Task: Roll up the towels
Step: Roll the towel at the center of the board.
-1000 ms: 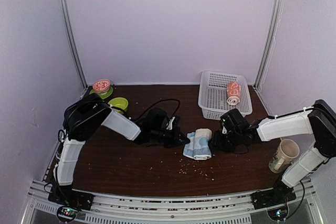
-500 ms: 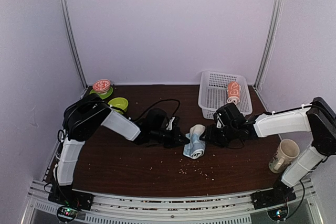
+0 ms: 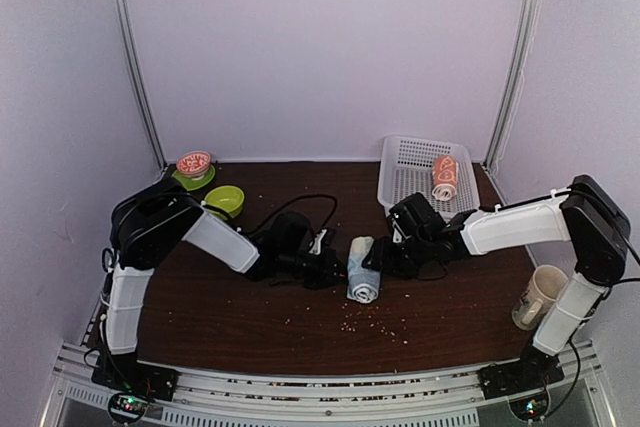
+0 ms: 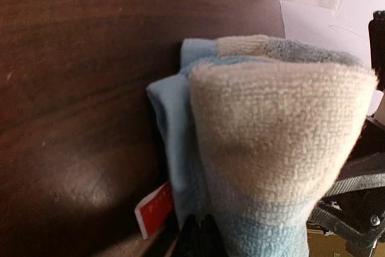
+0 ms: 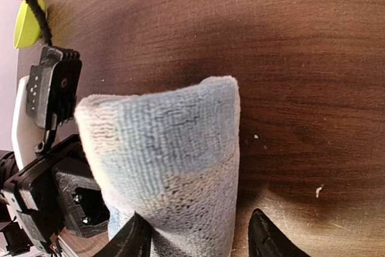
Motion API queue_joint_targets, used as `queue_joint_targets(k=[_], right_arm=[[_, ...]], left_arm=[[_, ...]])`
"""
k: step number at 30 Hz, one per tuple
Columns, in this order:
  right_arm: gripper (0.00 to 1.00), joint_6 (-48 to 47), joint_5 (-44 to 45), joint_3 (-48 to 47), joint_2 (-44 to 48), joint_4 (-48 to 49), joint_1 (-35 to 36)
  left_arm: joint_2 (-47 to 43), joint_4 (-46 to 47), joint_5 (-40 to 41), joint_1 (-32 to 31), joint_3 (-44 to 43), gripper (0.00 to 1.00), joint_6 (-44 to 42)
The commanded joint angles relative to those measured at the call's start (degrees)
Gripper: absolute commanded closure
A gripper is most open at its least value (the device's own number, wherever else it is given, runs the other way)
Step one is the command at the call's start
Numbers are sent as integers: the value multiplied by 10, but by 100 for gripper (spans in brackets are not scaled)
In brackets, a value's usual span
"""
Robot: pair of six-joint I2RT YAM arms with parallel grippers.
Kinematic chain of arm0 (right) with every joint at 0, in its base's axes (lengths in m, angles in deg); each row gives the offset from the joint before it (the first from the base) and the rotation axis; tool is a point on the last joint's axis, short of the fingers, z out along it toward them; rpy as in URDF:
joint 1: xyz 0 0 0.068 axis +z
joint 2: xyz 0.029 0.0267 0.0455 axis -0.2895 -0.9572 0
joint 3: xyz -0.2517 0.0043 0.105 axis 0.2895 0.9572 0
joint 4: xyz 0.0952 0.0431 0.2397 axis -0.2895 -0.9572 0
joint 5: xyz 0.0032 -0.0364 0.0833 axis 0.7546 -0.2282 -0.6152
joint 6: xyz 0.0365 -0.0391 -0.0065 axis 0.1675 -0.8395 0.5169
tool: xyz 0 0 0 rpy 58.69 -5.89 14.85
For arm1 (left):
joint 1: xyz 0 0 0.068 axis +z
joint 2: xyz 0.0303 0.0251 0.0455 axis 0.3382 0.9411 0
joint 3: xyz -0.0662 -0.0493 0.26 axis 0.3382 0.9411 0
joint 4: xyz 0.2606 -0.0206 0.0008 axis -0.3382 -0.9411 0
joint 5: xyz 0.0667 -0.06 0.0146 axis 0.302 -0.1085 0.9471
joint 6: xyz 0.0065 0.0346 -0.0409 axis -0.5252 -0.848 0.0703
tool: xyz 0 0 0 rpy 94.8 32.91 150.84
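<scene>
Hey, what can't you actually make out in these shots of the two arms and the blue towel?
- Left hand grip: the fingertips show shut in the left wrist view, but whether they hold any cloth is unclear.
- Right hand: all but the fingertips cut off by the right wrist view's bottom edge.
- Red tag: lettering blurred, left wrist view.
- Orange towel print: too small in the top view.
</scene>
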Motion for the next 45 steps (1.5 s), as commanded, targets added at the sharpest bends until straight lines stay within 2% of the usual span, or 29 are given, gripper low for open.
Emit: queue_joint_targets(k=[1, 9, 15, 19, 30, 38, 45], right_arm=[[44, -11, 19, -20, -24, -38, 8], [44, -10, 21, -22, -49, -39, 10], [45, -18, 24, -23, -53, -37, 11], [45, -27, 27, -23, -51, -42, 12], [46, -47, 26, -18, -43, -51, 12], [45, -57, 12, -17, -28, -69, 15], [43, -43, 10, -11, 16, -88, 17]], left_arm=[[-28, -30, 12, 1, 43, 100, -18], [-134, -89, 37, 8, 116, 100, -52], [-186, -139, 55, 8, 63, 100, -96], [-152, -142, 38, 9, -10, 100, -99], [-21, -126, -10, 9, -124, 100, -68], [59, -78, -19, 30, -155, 100, -11], [76, -66, -19, 38, -159, 100, -1]])
